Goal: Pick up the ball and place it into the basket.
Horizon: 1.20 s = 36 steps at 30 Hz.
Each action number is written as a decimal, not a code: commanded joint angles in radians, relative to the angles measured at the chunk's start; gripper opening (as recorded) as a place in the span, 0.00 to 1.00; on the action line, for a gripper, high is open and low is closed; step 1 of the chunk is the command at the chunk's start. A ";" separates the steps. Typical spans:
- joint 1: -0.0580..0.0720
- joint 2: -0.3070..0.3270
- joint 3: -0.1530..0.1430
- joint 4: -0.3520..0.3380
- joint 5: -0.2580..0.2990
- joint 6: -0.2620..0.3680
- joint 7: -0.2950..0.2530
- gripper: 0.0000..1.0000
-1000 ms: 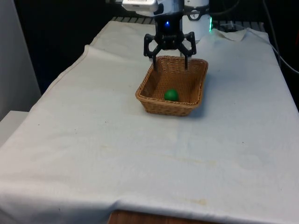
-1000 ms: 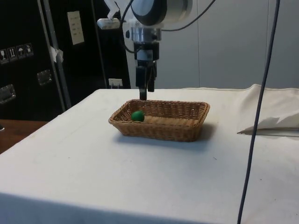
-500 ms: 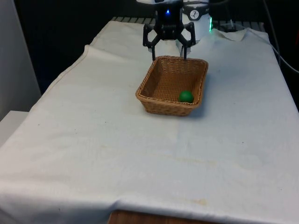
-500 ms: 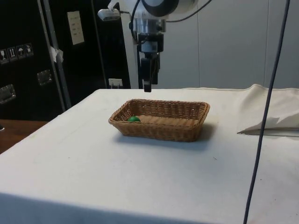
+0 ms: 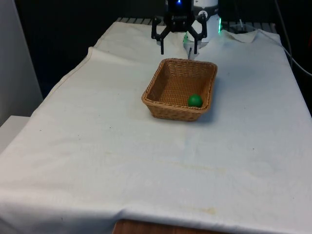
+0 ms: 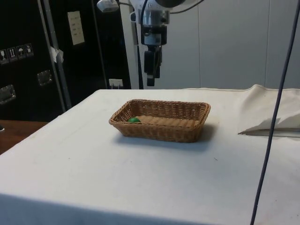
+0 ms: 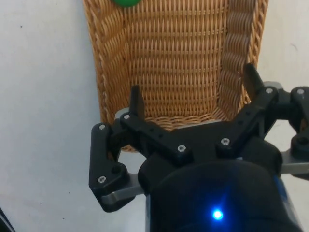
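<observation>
A small green ball (image 5: pixel 195 100) lies inside the brown wicker basket (image 5: pixel 168 107), in its near corner towards the front view's right. From the side the ball (image 6: pixel 134 120) peeks just over the basket's rim (image 6: pixel 159 131). The wrist view has the ball (image 7: pixel 126 2) at the far end of the basket (image 7: pixel 176 58). My black gripper (image 5: pixel 178 48) hangs open and empty well above the basket's middle, fingers spread wide. In the side view the gripper (image 6: pixel 150 82) is high over the basket's middle.
The basket stands on the white cloth (image 5: pixel 146 161) near the table's middle. A folded heap of white cloth (image 6: pixel 269 112) lies at the side view's right. A dark cable (image 6: pixel 272 122) hangs down in front of the side camera.
The gripper has risen and drawn back from the basket towards the robot. The ball rolled from the basket's middle to its corner at the front view's right and has come to rest.
</observation>
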 commanded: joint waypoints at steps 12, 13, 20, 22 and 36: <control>0.001 0.003 0.016 0.019 -0.010 -0.032 0.092 1.00; 0.000 0.000 0.017 0.014 -0.002 -0.024 0.078 1.00; 0.000 0.000 0.023 0.018 -0.002 -0.034 0.122 1.00; 0.001 0.002 0.025 0.022 -0.008 -0.043 0.148 1.00; 0.002 -0.015 0.050 0.032 -0.013 -0.059 0.244 1.00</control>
